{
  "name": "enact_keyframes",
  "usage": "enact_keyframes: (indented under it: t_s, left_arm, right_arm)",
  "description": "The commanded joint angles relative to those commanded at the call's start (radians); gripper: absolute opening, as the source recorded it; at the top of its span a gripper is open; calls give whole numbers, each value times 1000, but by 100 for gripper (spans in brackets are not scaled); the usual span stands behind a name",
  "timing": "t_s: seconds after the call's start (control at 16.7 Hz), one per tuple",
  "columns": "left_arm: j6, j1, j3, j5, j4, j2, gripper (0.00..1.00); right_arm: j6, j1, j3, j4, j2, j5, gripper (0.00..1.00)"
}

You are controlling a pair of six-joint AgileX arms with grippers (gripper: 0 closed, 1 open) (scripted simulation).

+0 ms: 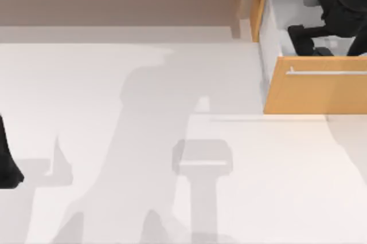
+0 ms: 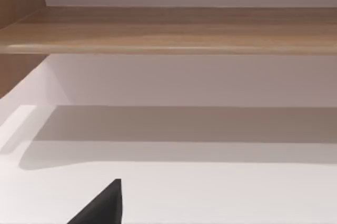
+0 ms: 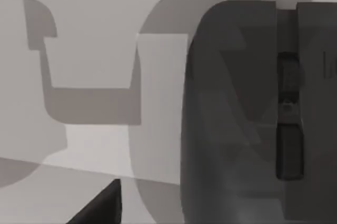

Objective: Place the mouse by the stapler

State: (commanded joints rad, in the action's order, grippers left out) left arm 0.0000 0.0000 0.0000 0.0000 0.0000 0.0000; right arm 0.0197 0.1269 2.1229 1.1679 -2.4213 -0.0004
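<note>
The mouse (image 3: 253, 119), black and matte with a scroll wheel, lies on the white floor of the open drawer (image 1: 275, 32) at the back right. My right gripper (image 1: 307, 40) is lowered into that drawer, open, right above the mouse and close to it; in the top view the arm covers most of the mouse. One black fingertip (image 3: 100, 208) shows beside the mouse without touching it. The stapler is out of view. My left arm (image 1: 8, 164) is parked at the table's left edge.
The drawer has a wooden front (image 1: 315, 92) with a metal handle (image 1: 327, 73), pulled out over the white table (image 1: 172, 141). A wooden cabinet with a shelf (image 2: 168, 29) runs along the back. Arm shadows fall across the table's middle.
</note>
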Motion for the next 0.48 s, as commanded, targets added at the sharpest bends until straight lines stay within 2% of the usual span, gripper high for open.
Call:
enact_keyframes:
  t_s: [0.48]
  left_arm:
    - [0,0,0,0,0,0,100]
  right_arm:
    - [0,1,-26,-28,-2,0,100]
